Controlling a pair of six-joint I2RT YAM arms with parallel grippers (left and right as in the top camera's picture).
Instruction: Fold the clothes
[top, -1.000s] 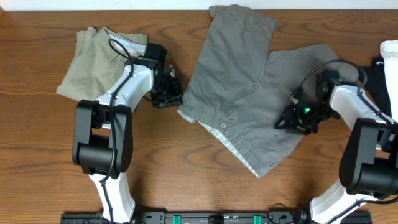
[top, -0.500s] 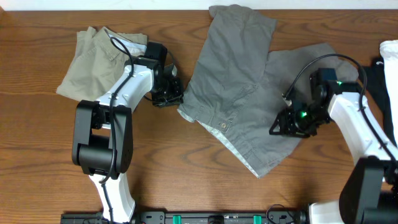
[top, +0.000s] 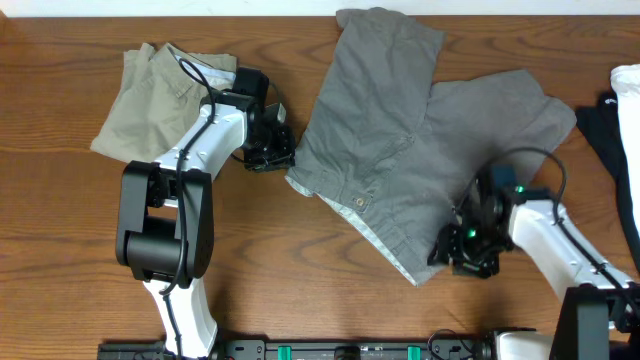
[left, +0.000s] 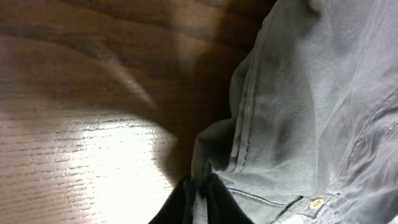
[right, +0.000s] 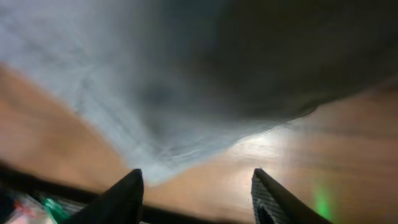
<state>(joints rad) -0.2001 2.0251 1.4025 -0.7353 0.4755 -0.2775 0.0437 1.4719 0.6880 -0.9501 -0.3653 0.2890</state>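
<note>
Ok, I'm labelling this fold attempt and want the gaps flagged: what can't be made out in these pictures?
Right tool: right wrist view blurred; contact with the grey shorts unclear.
Left tool: bottom edge cuts off all but the fingertips, left wrist view.
Khaki shorts: overhead, left arm covers one side.
White and black cloth: overhead, cut off by right edge.

Right pincer (right: 196, 176) spread wide, tips dark. Blurred mid-grey woven cotton shorts (right: 186, 74) fill upper view, hem edge between tips, over brown wooden surface (right: 336, 143). Green glow (right: 322, 202) lower right.
</note>
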